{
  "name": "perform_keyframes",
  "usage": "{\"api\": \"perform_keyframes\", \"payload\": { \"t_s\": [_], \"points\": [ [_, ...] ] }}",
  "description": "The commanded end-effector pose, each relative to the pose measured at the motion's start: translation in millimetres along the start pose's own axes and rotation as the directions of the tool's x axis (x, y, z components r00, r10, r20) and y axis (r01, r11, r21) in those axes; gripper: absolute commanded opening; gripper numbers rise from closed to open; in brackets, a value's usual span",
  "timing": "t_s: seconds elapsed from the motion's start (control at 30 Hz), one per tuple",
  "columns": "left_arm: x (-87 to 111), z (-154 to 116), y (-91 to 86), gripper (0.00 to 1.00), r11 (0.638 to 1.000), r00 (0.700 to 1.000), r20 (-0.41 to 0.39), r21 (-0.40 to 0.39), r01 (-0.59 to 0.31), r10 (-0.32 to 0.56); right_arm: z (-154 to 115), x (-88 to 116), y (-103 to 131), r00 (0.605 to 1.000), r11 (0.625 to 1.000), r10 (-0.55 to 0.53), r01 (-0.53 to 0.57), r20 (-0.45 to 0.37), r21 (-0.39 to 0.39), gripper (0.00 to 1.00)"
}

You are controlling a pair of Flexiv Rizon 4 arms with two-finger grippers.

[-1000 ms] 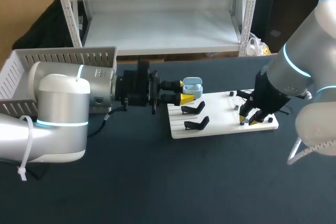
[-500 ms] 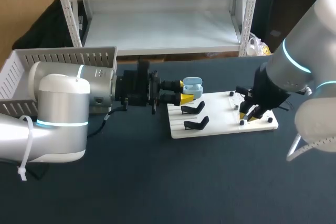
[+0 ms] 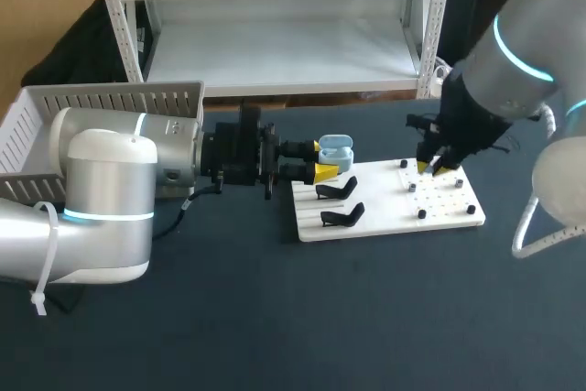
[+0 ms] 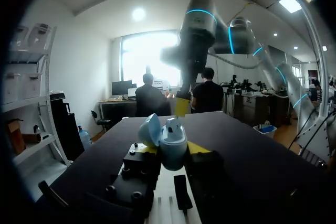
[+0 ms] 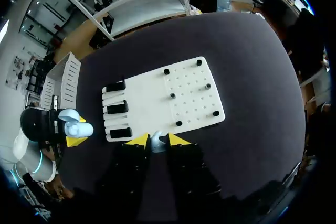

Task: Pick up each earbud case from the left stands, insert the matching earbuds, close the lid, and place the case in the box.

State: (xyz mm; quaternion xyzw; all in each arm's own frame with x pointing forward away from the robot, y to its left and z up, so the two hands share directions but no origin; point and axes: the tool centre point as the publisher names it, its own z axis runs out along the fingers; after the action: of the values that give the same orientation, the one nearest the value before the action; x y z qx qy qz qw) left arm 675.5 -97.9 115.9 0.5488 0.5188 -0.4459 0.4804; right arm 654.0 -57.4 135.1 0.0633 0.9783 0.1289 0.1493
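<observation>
A light blue earbud case (image 3: 337,147) with its lid up sits in my left gripper (image 3: 322,160), which is shut on it just off the back left corner of the white board (image 3: 385,212). In the left wrist view the case (image 4: 173,136) stands upright between the yellow tips of the left gripper (image 4: 172,149). My right gripper (image 3: 431,168) hangs above the board's back right part. In the right wrist view a small pale earbud (image 5: 156,143) is pinched between the fingers of the right gripper (image 5: 156,139), high over the board (image 5: 157,95).
Three black stands (image 3: 337,191) remain on the board's left side, and several black pegs (image 3: 421,214) dot its right side. A white slotted box (image 3: 92,107) stands at the back left, behind my left arm. Dark table surface surrounds the board.
My right gripper closed a little at the board's front right corner, then rose and moved back with the earbud. The left arm and the case have not moved.
</observation>
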Motion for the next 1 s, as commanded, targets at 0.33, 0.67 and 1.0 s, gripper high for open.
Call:
{"api": "perform_keyframes", "payload": {
  "t_s": [0.33,0.67,1.0],
  "points": [
    [0.7,0.2,-1.4,0.0,1.0,1.0,0.003,-0.005,-0.002,0.002,-66.1,-1.2,74.9,0.977,0.979,-0.175,0.186,-0.124,0.081,0.0],
    [0.7,0.2,-1.4,0.0,1.0,1.0,0.003,-0.005,-0.002,0.002,-52.9,-0.8,115.1,0.95,0.96,-0.253,0.27,-0.184,0.07,0.0],
    [0.7,0.2,-1.4,0.0,1.0,1.0,0.003,-0.005,-0.002,0.002,-43.0,-0.5,115.8,0.952,0.96,-0.261,0.274,-0.161,0.064,0.0]
  ]
}}
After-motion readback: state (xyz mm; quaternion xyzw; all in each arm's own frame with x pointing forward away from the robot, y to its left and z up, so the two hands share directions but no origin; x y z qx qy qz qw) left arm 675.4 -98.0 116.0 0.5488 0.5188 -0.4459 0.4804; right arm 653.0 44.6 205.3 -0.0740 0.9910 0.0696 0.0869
